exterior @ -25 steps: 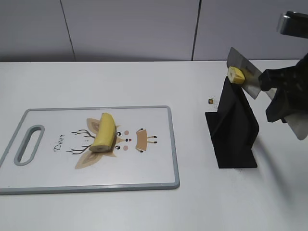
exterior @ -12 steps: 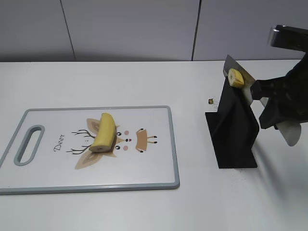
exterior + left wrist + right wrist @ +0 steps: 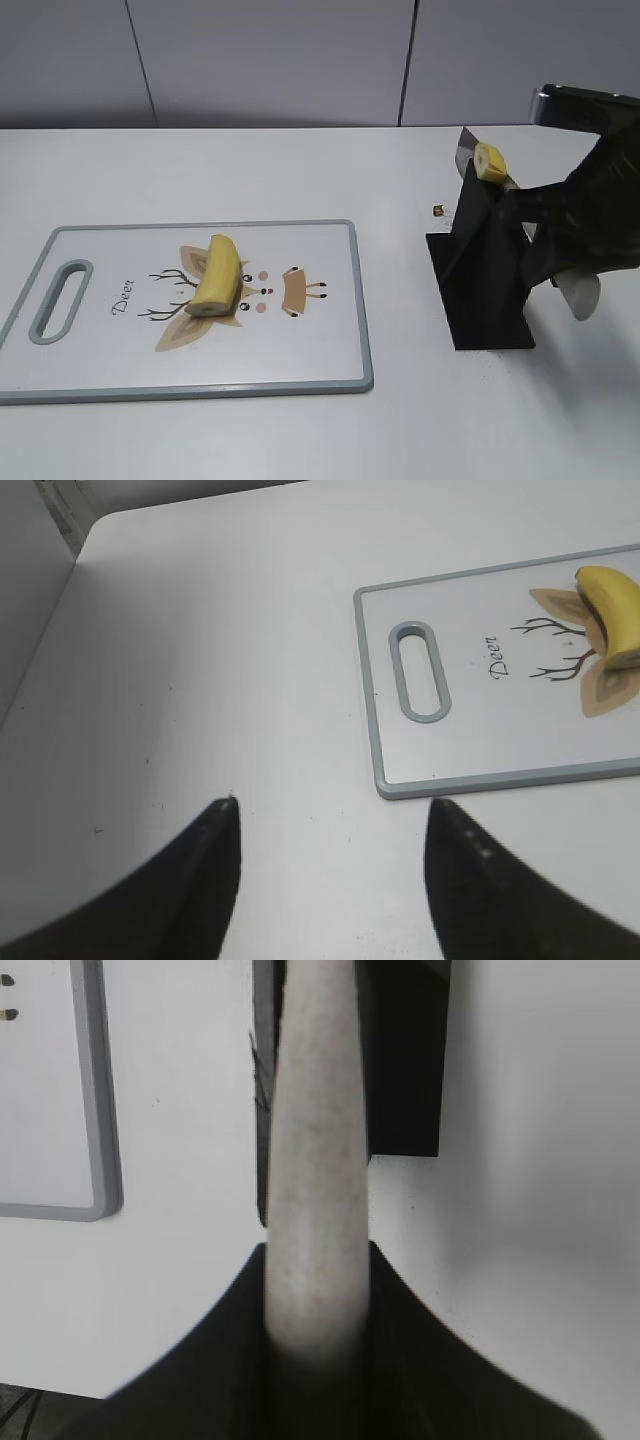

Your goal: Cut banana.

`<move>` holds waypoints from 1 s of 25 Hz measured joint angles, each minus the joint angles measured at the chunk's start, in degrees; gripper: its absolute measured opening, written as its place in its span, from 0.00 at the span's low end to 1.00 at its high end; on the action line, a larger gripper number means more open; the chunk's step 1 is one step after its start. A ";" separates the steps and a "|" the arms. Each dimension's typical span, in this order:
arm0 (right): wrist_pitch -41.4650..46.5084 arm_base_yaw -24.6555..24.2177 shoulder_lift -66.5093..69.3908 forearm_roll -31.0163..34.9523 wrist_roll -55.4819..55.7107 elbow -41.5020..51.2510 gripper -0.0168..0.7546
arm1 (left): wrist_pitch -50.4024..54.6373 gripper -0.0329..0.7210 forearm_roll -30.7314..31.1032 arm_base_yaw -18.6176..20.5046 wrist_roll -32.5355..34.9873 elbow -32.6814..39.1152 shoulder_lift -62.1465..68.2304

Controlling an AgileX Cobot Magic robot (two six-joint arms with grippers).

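A cut banana piece (image 3: 215, 275) lies on the white cutting board (image 3: 120, 372); it also shows in the left wrist view (image 3: 615, 620). My right gripper (image 3: 545, 215) is shut on the white handle of the knife (image 3: 315, 1160). The blade (image 3: 465, 150) sits at the top of the black knife stand (image 3: 485, 290), with a small banana slice (image 3: 490, 160) stuck to it. My left gripper (image 3: 330, 810) is open and empty above bare table, left of the board's handle end (image 3: 420, 670). It is out of the exterior view.
A tiny dark object (image 3: 438, 210) lies on the table left of the stand. The right wrist view shows the stand (image 3: 405, 1070) ahead and the board's corner (image 3: 100, 1160) at left. A grey wall runs behind the table.
My right gripper has moved left and down with the knife. The blade and the stuck slice are still at the top of the stand. The banana on the board has not moved.
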 joint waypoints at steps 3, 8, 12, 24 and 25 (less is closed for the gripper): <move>-0.26 0.00 1.34 0.86 -0.72 0.00 0.23 | 0.00 0.80 0.00 0.00 0.00 0.00 0.00; -0.44 0.00 2.63 3.26 -2.67 0.00 0.23 | 0.00 0.80 0.00 0.00 0.00 0.00 0.00; -0.44 0.00 2.70 3.26 -2.96 0.00 0.23 | 0.00 0.79 0.00 0.00 -0.04 0.00 0.00; -0.26 0.00 -0.14 3.55 -5.71 -0.06 0.82 | 0.00 0.79 0.00 0.00 -0.04 0.00 0.00; -0.26 0.00 -1.09 3.49 -5.75 -0.06 0.84 | 0.00 0.79 0.00 0.00 -0.04 0.00 0.00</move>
